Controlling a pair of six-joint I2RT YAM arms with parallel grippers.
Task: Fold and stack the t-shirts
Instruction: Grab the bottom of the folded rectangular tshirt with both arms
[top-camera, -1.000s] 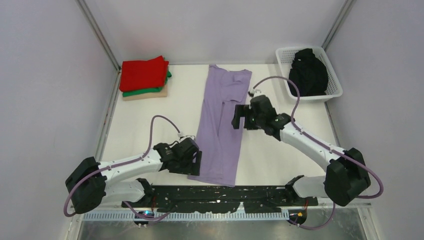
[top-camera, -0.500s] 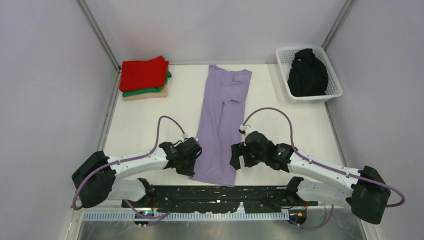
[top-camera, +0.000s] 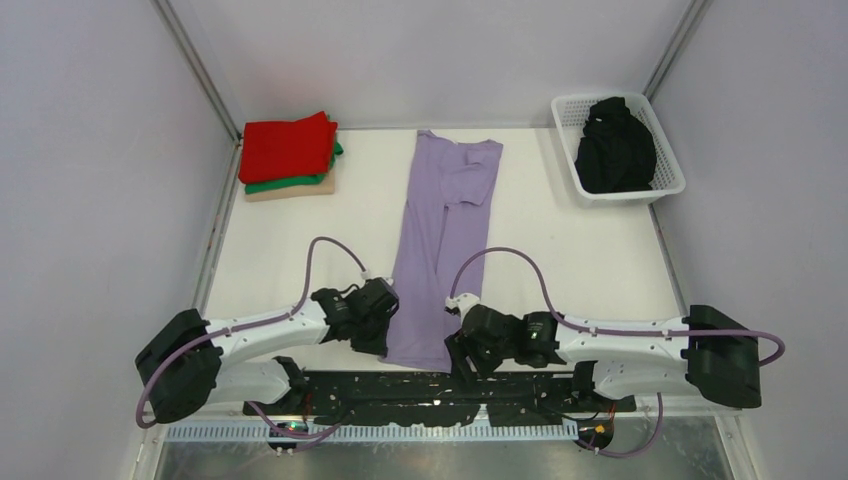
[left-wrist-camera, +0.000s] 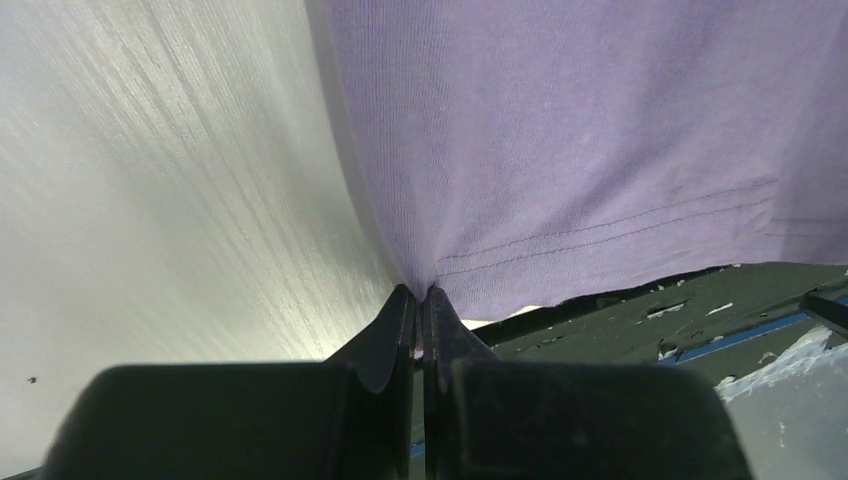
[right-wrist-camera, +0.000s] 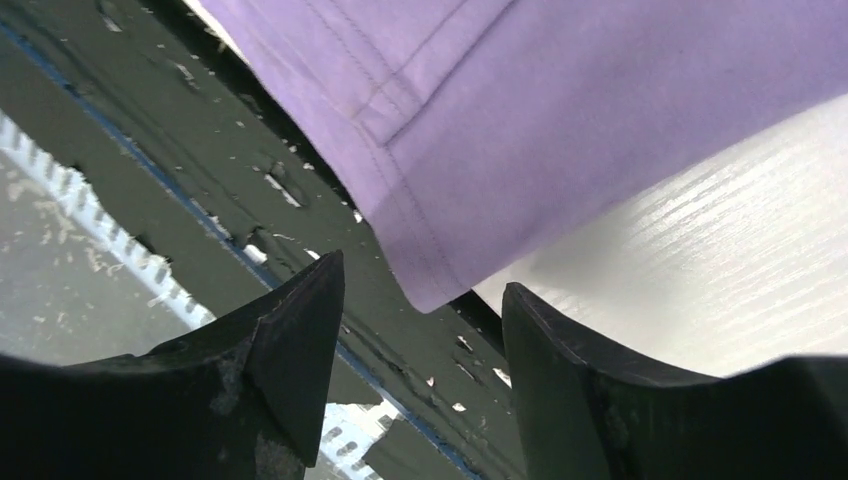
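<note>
A lavender t-shirt (top-camera: 440, 250), folded lengthwise into a long strip, lies down the middle of the table with its hem at the near edge. My left gripper (top-camera: 385, 335) is shut on the hem's left corner; in the left wrist view the fingertips (left-wrist-camera: 420, 292) pinch the lavender cloth (left-wrist-camera: 580, 140). My right gripper (top-camera: 462, 352) stands open at the hem's right corner. In the right wrist view that corner of the shirt (right-wrist-camera: 560, 110) hangs between the parted jaws of the right gripper (right-wrist-camera: 422, 275), touching neither. Folded red (top-camera: 288, 145), green (top-camera: 300, 183) and beige (top-camera: 290, 193) t-shirts are stacked at the back left.
A white lattice basket (top-camera: 668, 185) at the back right holds a crumpled black t-shirt (top-camera: 615, 145). The black mounting plate (top-camera: 440, 385) runs along the near table edge under the shirt's hem. Grey walls and metal posts close in both sides.
The left gripper has shut on the hem's left corner. The right arm swung from beside the shirt's middle to the near right corner, its jaws narrowing.
</note>
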